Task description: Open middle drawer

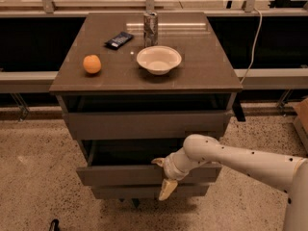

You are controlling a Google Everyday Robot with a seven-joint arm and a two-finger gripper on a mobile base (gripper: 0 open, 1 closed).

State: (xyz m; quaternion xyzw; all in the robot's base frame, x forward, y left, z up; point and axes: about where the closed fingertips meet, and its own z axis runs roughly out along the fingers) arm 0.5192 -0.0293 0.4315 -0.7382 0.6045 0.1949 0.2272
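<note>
The middle drawer (120, 174) is the grey-brown flat front in the centre of the cabinet's three. It stands pulled out a little, with a dark gap above its top edge. My gripper (162, 178) is at the middle of that front. One tan finger hangs down over the face and the other hooks over the top edge, so it is open astride the drawer's front. My white arm (240, 159) reaches in from the lower right.
The top drawer (144, 124) is above and the bottom drawer (125, 193) is just under the gripper. On the cabinet top (202, 71) are an orange (92, 64), a white bowl (159, 59), a can (150, 29) and a dark packet (119, 40). Speckled floor lies around the cabinet.
</note>
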